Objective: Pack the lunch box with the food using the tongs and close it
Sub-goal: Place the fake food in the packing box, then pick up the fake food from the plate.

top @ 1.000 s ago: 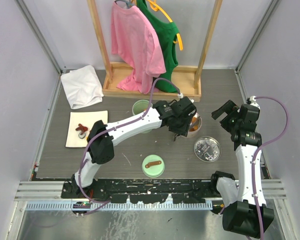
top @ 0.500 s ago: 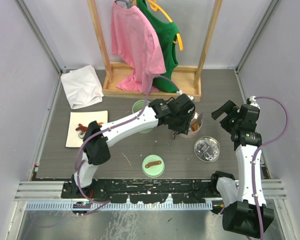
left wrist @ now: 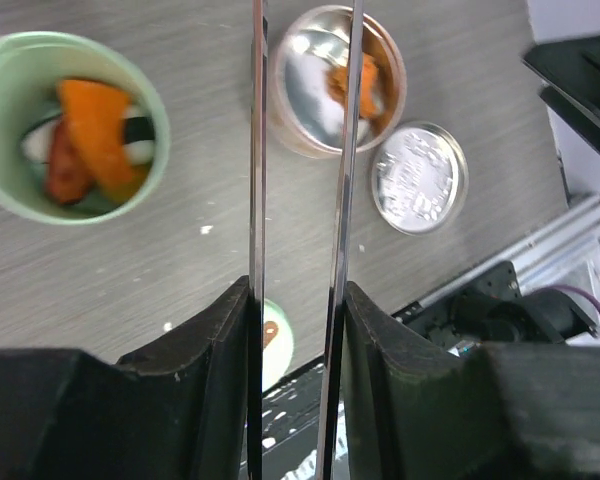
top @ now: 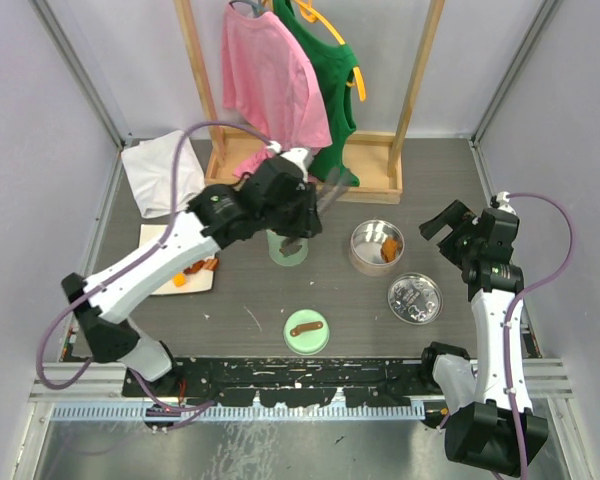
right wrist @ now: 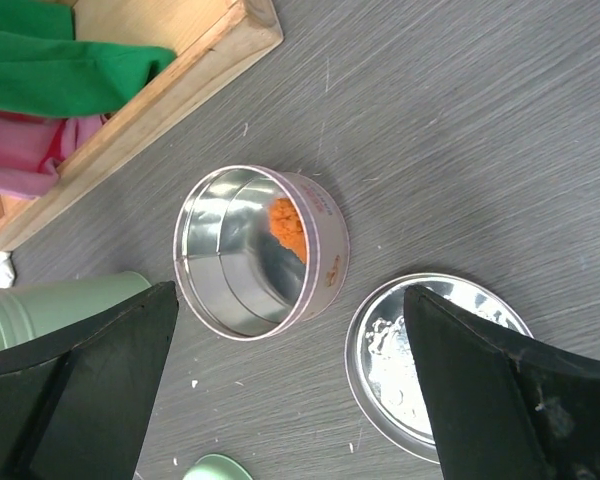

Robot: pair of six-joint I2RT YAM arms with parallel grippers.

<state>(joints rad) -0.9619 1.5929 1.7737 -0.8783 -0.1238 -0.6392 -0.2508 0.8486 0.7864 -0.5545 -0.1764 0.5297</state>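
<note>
Since a second ago the left arm is swinging away from the round metal tin (top: 376, 245) and is now hanging above the green cup (top: 287, 250), while the right arm is keeping its place. The left gripper (left wrist: 297, 300) is squeezing the tongs (left wrist: 344, 200) between its fingers (left wrist: 205, 350). Its jaws are narrowed onto the two thin arms, which are standing slightly apart and running out past the top of the wrist view, so their tips are not showing. From above they are appearing only as a grey blur just beyond the cup. Food (left wrist: 95, 130) is lying in the cup, orange and red pieces sitting left of the tongs in the wrist view. One orange piece (right wrist: 288, 228) is sitting in the tin just right of the cup, and more bits are lying on the cutting board (top: 198, 286) left of the cup. The tin's lid (top: 414, 297) is lying flat farther right of the cup, beside the tin. The right gripper (top: 448, 225) is hovering well right of the cup, past the tin, jaws spread wide and empty.
</note>
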